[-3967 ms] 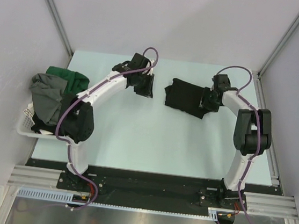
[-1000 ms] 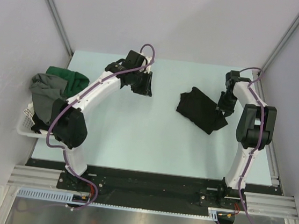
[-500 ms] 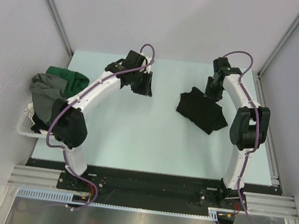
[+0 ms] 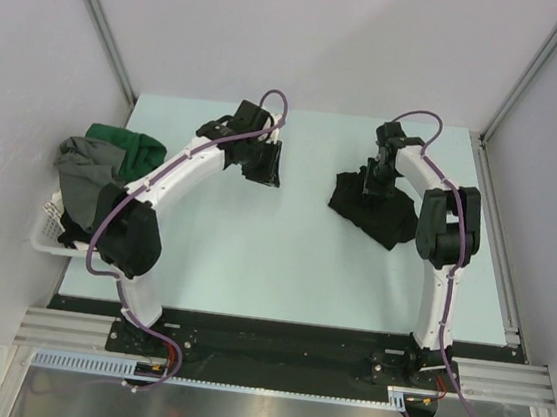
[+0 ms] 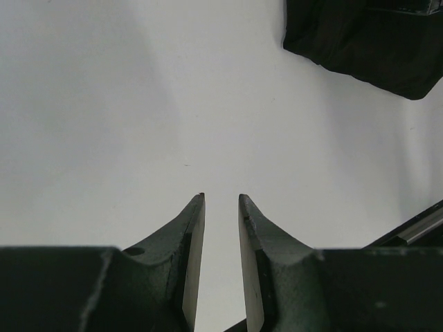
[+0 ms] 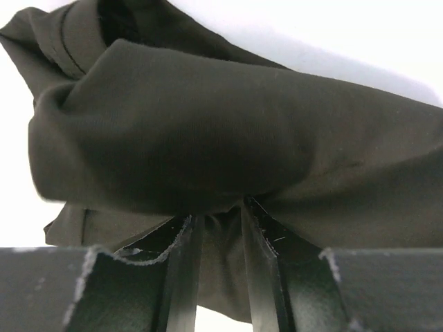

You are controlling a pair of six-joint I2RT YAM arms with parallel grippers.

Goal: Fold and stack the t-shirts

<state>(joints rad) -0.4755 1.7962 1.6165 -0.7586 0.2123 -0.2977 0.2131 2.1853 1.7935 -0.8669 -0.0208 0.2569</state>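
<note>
black t-shirt [image 4: 377, 210]: crumpled heap on table [image 4: 253, 251], right of centre, far half; lies btwn the two arms, nearer the right one. Uneven outline, one corner pointing toward near-right.
black t-shirt, right wrist view [image 6: 208, 131]: fills most of frame; thick rolled fold across the top, smoother cloth below, wrinkles gathering down to the fingers.
right pincer [image 4: 373, 181]: down on far-left edge of the heap. Right wrist view [image 6: 216, 220]: fingers drawn in narrow w/ a puckered bit of the black cloth btwn them, i.e. not yet gripping the shirt.
left pincer [image 4: 265, 170]: over bare table, left of the heap, well apart from it. Left wrist view [image 5: 221, 200]: tips close together, slim gap, nothing in it; only pale table [image 5: 138, 104] beyond.
black cloth, left wrist view [image 5: 360, 41]: dark folded mass in upper-right corner, on table, apart from the tips; can't tell for sure which garment.
other shirts: dark green t-shirt [image 4: 127, 144] and grey t-shirt [image 4: 83, 174] piled up at left table edge, green behind, grey in front, spilling over rim.
basket [image 4: 46, 230]: white slatted, under that pile, at left edge, just beside left arm's elbow.
</note>
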